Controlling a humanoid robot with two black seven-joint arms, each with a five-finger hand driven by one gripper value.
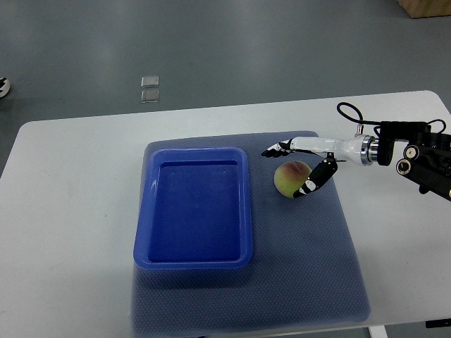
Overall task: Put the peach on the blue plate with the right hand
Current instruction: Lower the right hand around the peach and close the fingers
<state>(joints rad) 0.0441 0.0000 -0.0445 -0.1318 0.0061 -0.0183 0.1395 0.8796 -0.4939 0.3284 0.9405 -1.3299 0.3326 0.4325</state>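
Note:
A yellow-green peach (289, 178) with a pink blush lies on the grey-blue mat, just right of the blue plate (196, 205), a deep rectangular tray with nothing in it. My right hand (291, 171) reaches in from the right edge and sits over the peach. Its fingers (276, 150) stretch past the peach's far side and the thumb (315, 181) rests at its near right side. The fingers are spread around the fruit and I cannot tell whether they press on it. The peach still rests on the mat. My left arm does not show.
The grey-blue mat (310, 267) covers the middle of the white table (70, 211). Grey floor lies beyond the far edge, with two small clear squares (149, 89) on it. A wooden box corner (426, 7) shows at top right.

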